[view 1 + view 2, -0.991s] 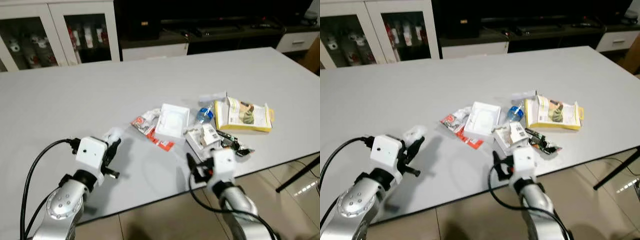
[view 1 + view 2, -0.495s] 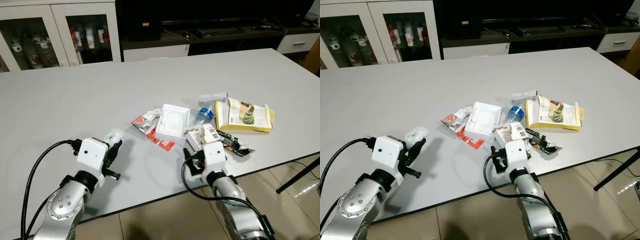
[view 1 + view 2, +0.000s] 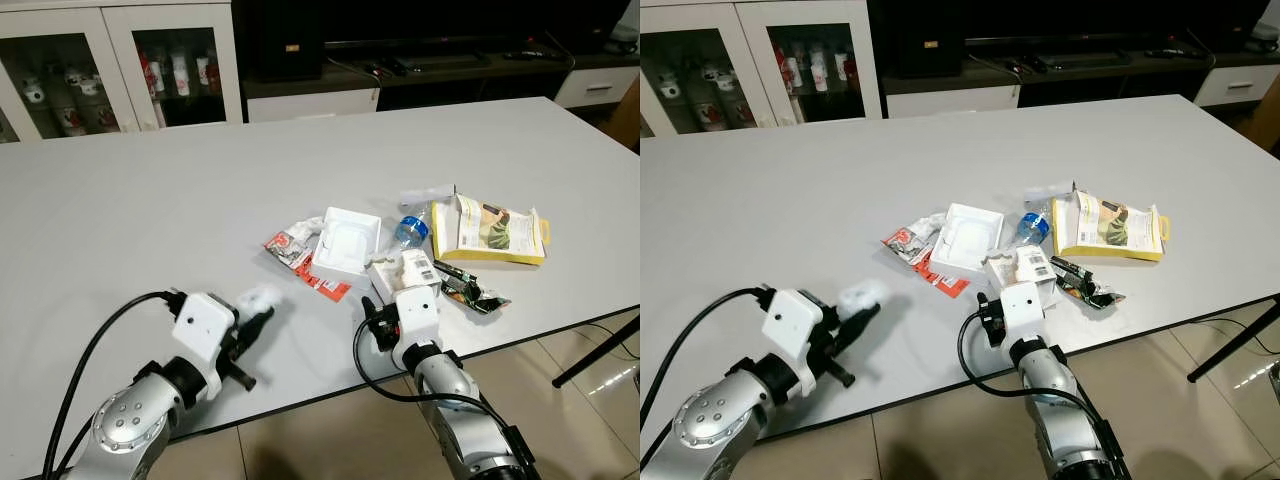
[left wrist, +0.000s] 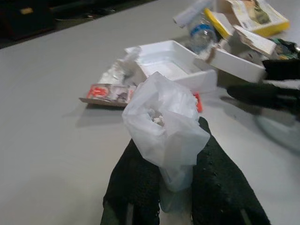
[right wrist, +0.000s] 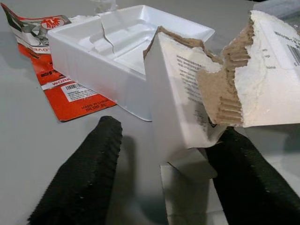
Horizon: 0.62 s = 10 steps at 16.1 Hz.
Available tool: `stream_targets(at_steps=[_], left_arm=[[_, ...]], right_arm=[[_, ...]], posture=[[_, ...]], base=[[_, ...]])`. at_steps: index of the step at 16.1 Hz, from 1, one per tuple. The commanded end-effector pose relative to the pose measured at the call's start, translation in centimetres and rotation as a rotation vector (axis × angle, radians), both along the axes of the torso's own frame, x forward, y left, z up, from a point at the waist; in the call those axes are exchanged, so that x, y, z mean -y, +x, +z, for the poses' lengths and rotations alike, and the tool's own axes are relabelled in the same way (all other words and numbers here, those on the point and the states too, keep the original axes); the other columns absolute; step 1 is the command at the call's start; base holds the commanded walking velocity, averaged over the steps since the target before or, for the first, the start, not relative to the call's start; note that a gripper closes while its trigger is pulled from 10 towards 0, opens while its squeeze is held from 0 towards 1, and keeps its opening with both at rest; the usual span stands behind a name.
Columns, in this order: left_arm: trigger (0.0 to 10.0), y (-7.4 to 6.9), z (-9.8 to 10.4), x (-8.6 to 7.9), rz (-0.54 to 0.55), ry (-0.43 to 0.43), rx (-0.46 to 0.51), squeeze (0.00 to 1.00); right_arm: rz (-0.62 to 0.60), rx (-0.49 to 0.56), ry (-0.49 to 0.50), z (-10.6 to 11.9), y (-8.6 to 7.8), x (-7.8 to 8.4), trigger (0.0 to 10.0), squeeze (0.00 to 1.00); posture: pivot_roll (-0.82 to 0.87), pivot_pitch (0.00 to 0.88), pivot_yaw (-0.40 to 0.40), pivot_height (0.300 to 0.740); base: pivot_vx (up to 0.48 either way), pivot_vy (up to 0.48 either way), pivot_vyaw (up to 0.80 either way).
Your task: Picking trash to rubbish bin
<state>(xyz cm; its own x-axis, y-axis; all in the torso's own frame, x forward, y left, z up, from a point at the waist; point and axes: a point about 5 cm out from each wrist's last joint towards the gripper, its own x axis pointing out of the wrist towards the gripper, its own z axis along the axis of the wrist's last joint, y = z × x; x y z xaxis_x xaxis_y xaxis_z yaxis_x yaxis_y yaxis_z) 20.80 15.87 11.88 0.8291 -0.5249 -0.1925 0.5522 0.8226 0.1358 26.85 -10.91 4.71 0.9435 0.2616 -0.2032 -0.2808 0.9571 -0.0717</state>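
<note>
- The left claw (image 4: 164,187) is clamped on a crumpled white plastic bag (image 4: 161,126), which bulges up and forward out of the finger pads (image 4: 136,183), its knotted mouth turned toward the trash pile.
- In the head views that bag (image 3: 260,297) sits at the claw's tip above the near part of the grey bench (image 3: 150,200), well apart from the other litter.
- The right claw (image 5: 164,173) is spread wide, one finger on each side of a torn white cardboard box (image 5: 187,103); whether either pad touches it cannot be told.
- The box stands tilted, its ripped brown corrugated edge uppermost, its printed flap leaning away from the claw.
- Just behind it lies an open white foam tray (image 5: 122,42), its long axis running away across the bench, resting on a red wrapper (image 5: 70,89).
- Further along the pile lie a small clear bottle with a blue label (image 3: 408,229) and an opened yellow carton (image 3: 490,232).
</note>
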Motion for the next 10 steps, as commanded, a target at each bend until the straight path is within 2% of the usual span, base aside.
stream_targets(at_steps=[1, 6, 10], left_arm=[[10.0, -0.42, 0.15, 0.25, -0.049, -0.001, -0.008, 0.00], [10.0, -1.08, -0.01, 0.42, -0.141, -0.025, -0.075, 0.00], [10.0, -0.84, -0.01, 0.62, -0.150, -0.025, -0.074, 0.00]], right_arm=[[-0.002, 0.030, -0.007, 0.49, 0.48, 0.14, 0.0, 0.00], [-0.039, 0.039, 0.022, 0.71, 0.84, 0.56, 0.0, 0.00], [-0.058, 0.057, 0.035, 1.12, 0.86, 0.79, 0.0, 0.00]], posture=[[0.12, 0.000, -0.039, 0.740], [0.11, 0.000, -0.031, 0.740], [0.10, 0.000, -0.023, 0.740]], base=[[0.000, 0.000, 0.00], [0.000, 0.000, 0.00], [0.000, 0.000, 0.00]])
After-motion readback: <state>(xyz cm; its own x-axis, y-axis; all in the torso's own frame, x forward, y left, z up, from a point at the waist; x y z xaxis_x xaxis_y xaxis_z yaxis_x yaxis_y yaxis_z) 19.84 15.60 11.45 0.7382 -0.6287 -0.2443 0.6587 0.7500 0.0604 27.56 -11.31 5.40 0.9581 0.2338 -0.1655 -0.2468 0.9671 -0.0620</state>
